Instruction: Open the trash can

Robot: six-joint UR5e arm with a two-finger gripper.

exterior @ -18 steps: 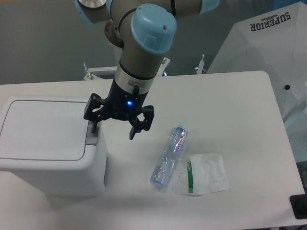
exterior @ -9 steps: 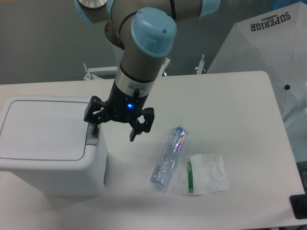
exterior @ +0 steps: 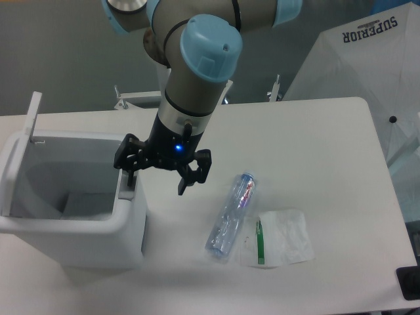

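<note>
The trash can (exterior: 125, 243) is a large white bin at the table's left. Its lid (exterior: 31, 117) stands upright at the far left edge, and the grey inside of the bin shows. My gripper (exterior: 156, 178) hangs over the can's right rim with its fingers spread open. The left finger (exterior: 128, 176) presses on the tab area at the rim, and the right finger (exterior: 185, 180) hangs in the air beside the can. Nothing is held between them.
A crushed clear plastic bottle (exterior: 230, 216) lies on the white table right of the gripper. A white wrapper with a green stripe (exterior: 279, 239) lies beside it. A white umbrella (exterior: 367, 59) stands at the back right.
The lid has sprung from flat and closed to standing upright. The gripper has dropped slightly at the can's right rim.
</note>
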